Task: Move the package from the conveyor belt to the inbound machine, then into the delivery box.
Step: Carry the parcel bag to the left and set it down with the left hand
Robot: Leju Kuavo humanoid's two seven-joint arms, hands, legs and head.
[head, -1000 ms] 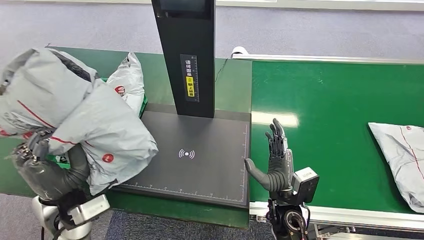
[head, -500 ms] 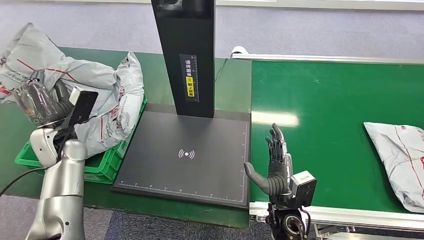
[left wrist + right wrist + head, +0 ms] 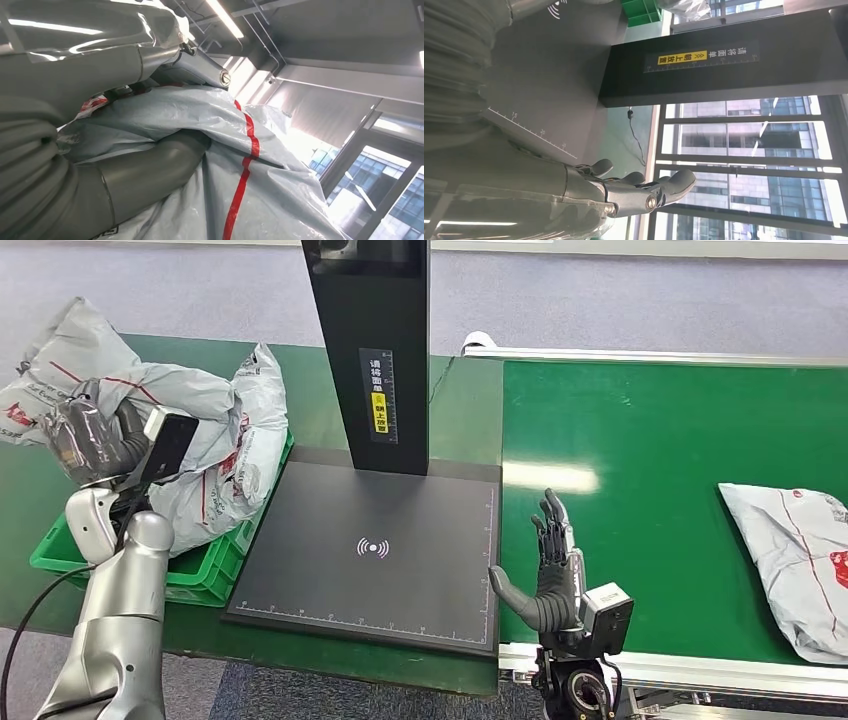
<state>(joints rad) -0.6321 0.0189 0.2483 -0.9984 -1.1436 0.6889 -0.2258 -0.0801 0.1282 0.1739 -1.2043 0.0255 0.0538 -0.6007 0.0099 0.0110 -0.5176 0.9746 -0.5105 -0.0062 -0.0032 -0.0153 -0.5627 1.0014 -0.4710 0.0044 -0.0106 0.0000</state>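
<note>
Since the earlier frame the left hand (image 3: 88, 440) has carried the grey package (image 3: 190, 455) lower and away from the black scanner plate (image 3: 400, 540) and now grips it over the green crate (image 3: 205, 575), against another bag lying there. The second package (image 3: 795, 560) on the conveyor belt (image 3: 660, 440) has drifted slightly leftward; the picture's right edge cuts it off. Crumpled plastic hides most of the left fingers in the head view; the left wrist view shows the thumb (image 3: 165, 165) pressed into the package. The right hand (image 3: 552, 565) stays upright, fingers spread, empty, beside the plate.
</note>
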